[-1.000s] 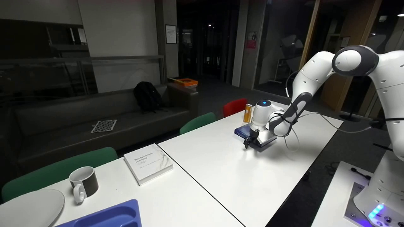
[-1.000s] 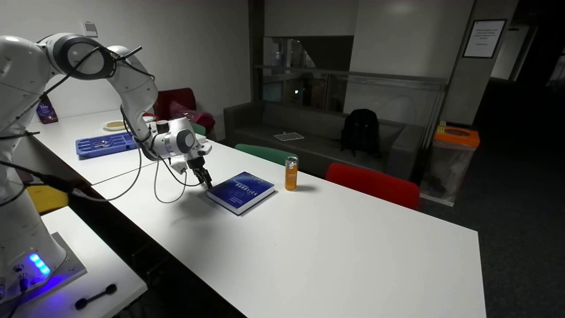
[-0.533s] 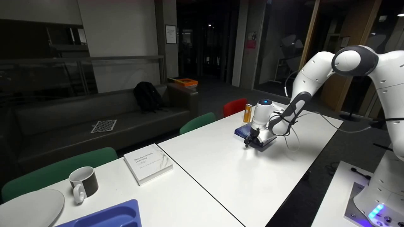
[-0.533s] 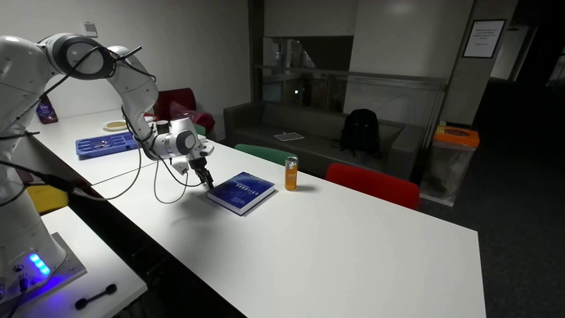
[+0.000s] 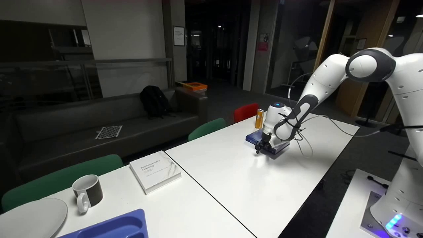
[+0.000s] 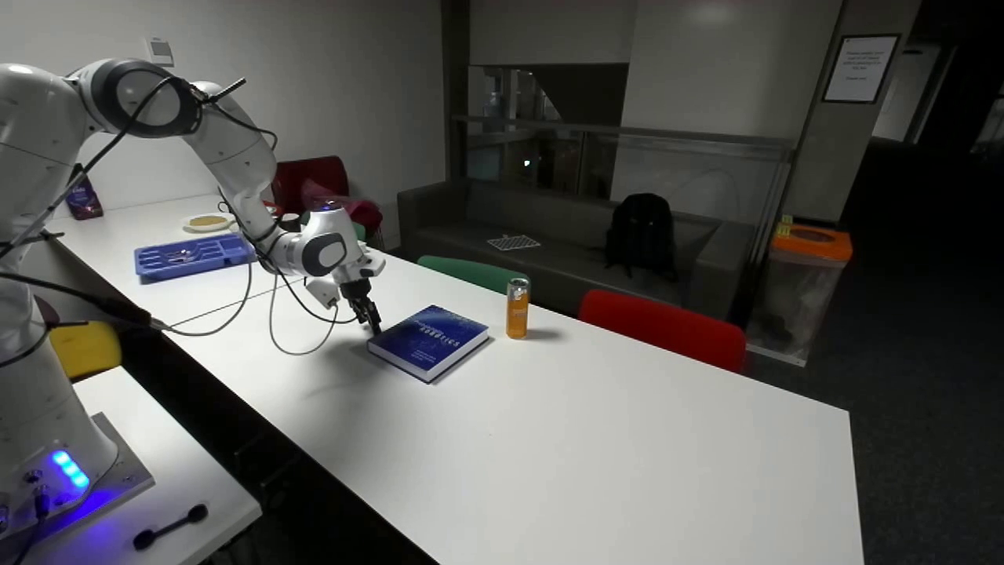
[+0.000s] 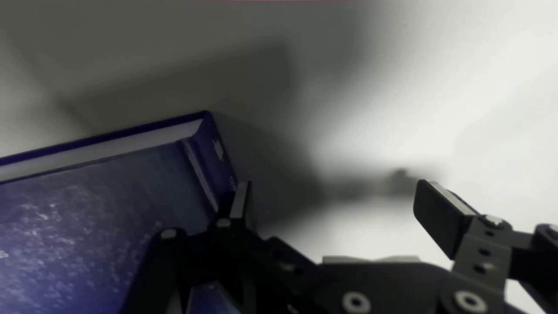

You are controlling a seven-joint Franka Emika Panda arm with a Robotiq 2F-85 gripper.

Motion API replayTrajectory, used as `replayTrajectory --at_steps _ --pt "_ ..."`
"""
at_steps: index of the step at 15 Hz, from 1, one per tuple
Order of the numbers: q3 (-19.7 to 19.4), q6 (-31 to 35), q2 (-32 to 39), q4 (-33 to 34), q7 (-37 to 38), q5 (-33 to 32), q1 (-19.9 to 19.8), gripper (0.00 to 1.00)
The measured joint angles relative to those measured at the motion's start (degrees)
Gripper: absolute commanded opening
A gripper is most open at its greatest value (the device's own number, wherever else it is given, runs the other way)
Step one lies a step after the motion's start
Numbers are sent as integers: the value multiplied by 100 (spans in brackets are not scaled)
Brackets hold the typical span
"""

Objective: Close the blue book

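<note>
Apparently closed: the blue book lies flat on the table, its cover uppermost, with white pages showing only as a band along the edges; no lifted leaf or raised board visible. Gripper is beside the book's spine, close to one corner. Wrist view gives its fingers spread well apart, nothing held between them: one finger is at the spine, touching or just beside it (contact cannot be told from this angle), the other finger out over the tabletop on the side away from the book. Orange can upright near the book's opposite corner, not touching it; white book well apart, off the spine side. Judgement: the closing step looks complete, and what remains is backing off, or at most a last press on the cover. Next move calls for a straight lift with the fingers kept spread, so that the near finger neither snags the board's edge nor skids the book toward the can. No grasp seems needed.
</note>
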Motion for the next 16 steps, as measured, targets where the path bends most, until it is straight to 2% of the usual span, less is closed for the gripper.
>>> replayTrajectory --at_steps 4,10,13,16 --pt "-408 0 -63 -3 -196 134 451 100" --pt "-1376 68 -713 -395 -170 -228 1509 100" --pt "-2001 127 -1285 -817 92 -954 2043 100" --pt "-2739 128 -1913 -1221 672 -2097 2555 100"
